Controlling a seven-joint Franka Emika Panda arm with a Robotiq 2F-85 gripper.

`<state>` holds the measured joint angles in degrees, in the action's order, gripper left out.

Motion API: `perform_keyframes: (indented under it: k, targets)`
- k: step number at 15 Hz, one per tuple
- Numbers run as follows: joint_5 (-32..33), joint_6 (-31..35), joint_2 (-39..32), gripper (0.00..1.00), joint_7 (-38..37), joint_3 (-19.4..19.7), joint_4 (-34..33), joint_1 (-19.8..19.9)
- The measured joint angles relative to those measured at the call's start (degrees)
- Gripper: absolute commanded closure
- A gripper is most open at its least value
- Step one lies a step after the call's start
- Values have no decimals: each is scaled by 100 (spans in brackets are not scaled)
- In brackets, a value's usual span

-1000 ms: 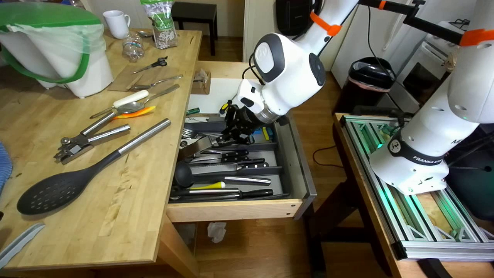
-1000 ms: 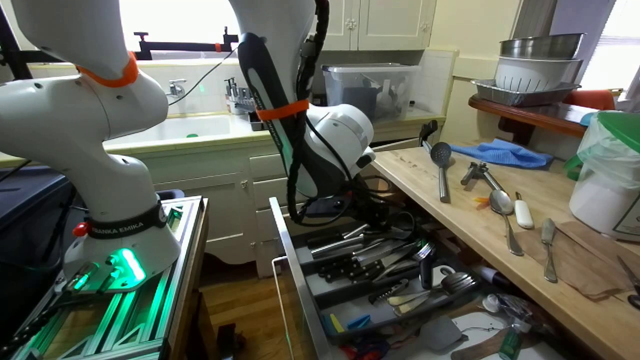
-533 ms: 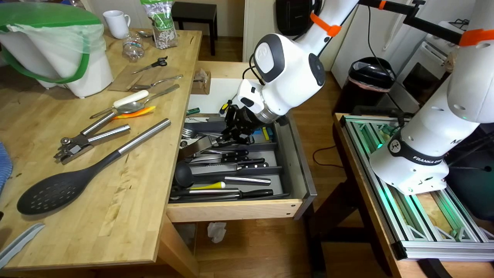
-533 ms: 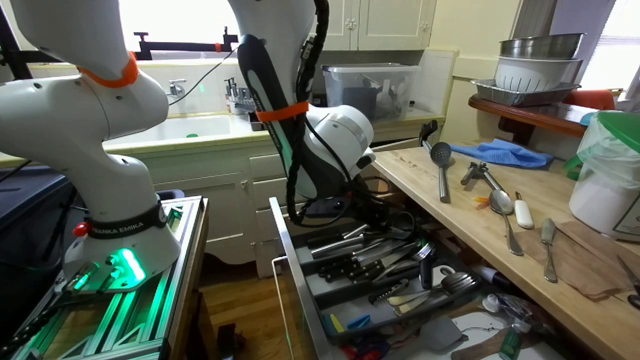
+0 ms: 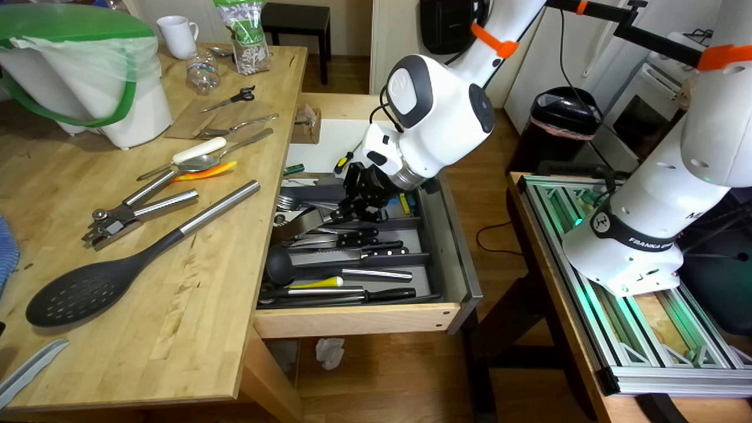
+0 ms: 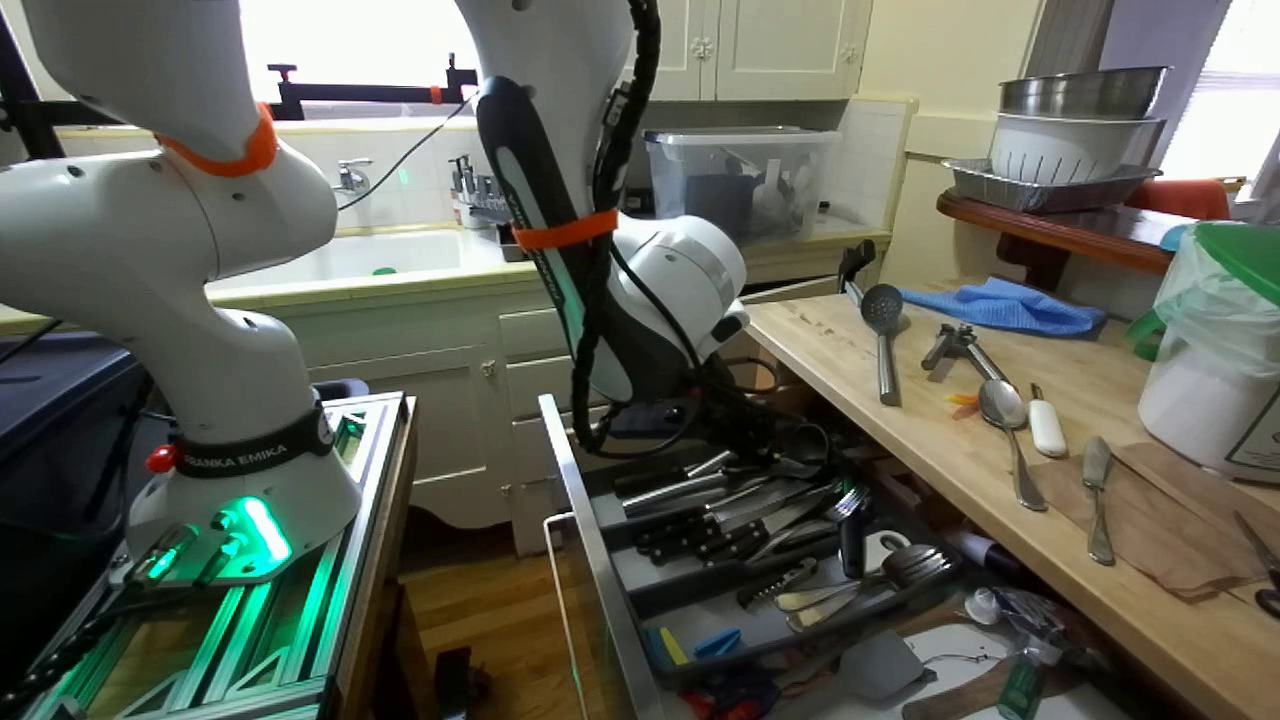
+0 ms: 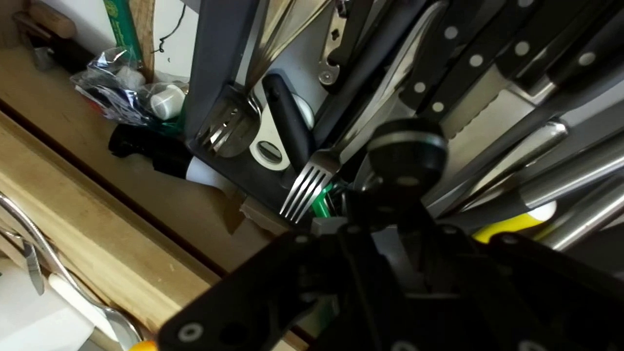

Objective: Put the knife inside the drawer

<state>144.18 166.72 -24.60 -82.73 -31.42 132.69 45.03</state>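
The knife's broad grey blade (image 5: 296, 226) shows in an exterior view, pointing toward the table over the drawer's dark divided tray. In the wrist view its riveted black handle (image 7: 407, 158) stands up between the jaws, and the gripper (image 7: 382, 217) is shut on it. That gripper (image 5: 354, 212) is low over the open drawer (image 5: 358, 322). Whether the blade touches the utensils under it, I cannot tell. Arm cables and shadow hide most of the hand in an exterior view, where the drawer's grey front (image 6: 600, 560) stands at the near side.
Black-handled knives (image 6: 690, 540), a fork (image 7: 307, 187) and a black ladle (image 5: 279, 265) crowd the tray. The wooden tabletop (image 5: 194, 305) borders the drawer, carrying a slotted spoon (image 5: 88, 291), a garlic press (image 5: 114, 220) and a green-lidded bucket (image 5: 76, 82).
My arm and gripper have come down slightly into the drawer within the last half second. Before that they stood still. The grip on the knife is the same.
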Motion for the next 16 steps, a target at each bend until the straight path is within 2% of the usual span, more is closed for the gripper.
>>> perform_keyframes:
  k: [16]
  targets:
    - [-54,-63,-538,94,-35,367,80,16]
